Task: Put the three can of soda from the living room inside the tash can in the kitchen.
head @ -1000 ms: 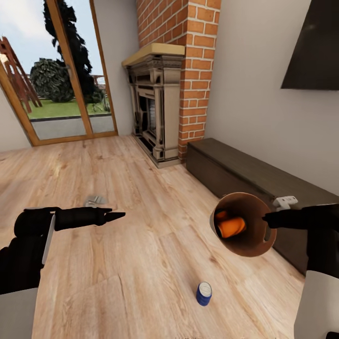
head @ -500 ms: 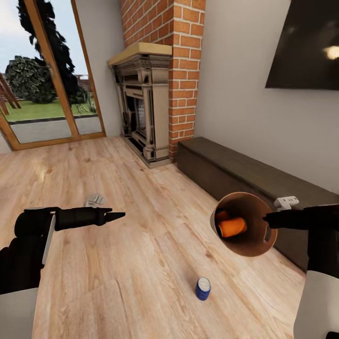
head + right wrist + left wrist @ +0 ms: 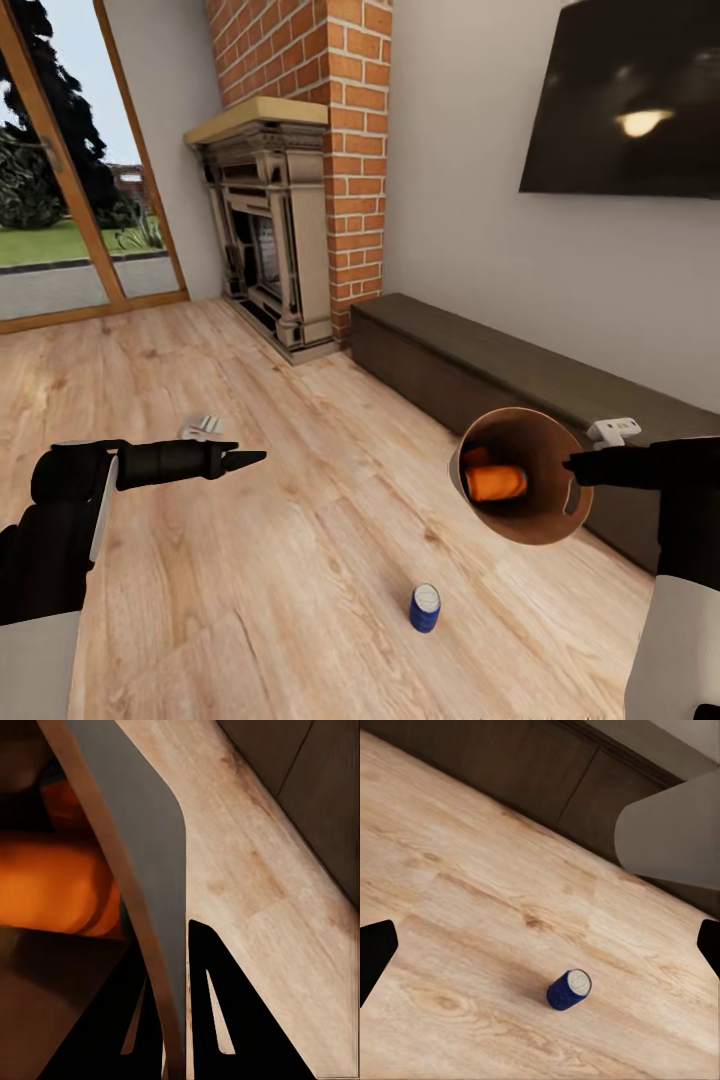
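My right gripper [image 3: 572, 466] is shut on the rim of the copper-brown trash can [image 3: 520, 430], holding it off the floor, tilted with its mouth towards me. Two orange soda cans [image 3: 495, 482] lie inside it. In the right wrist view the black fingers [image 3: 214, 1012] pinch the bin wall [image 3: 142, 862], with an orange can [image 3: 52, 885] just behind it. The blue soda can [image 3: 424, 607] stands upright on the wood floor, below and left of the bin. My left gripper [image 3: 262, 458] hovers open over the floor, and the blue can [image 3: 569, 989] sits apart from it, ahead between the spread fingertips.
A dark low cabinet [image 3: 470, 360] runs along the right wall, with a small white part of my right gripper in front of it. The brick fireplace [image 3: 265, 230] stands at the back, the wall TV [image 3: 630, 100] at upper right, and a glass door at left. A small pale part of my left gripper shows above the floor.
The whole view has swung to the right, so the fireplace and door have slid left in the picture. Both arms, the bin and its cans keep their places relative to me.
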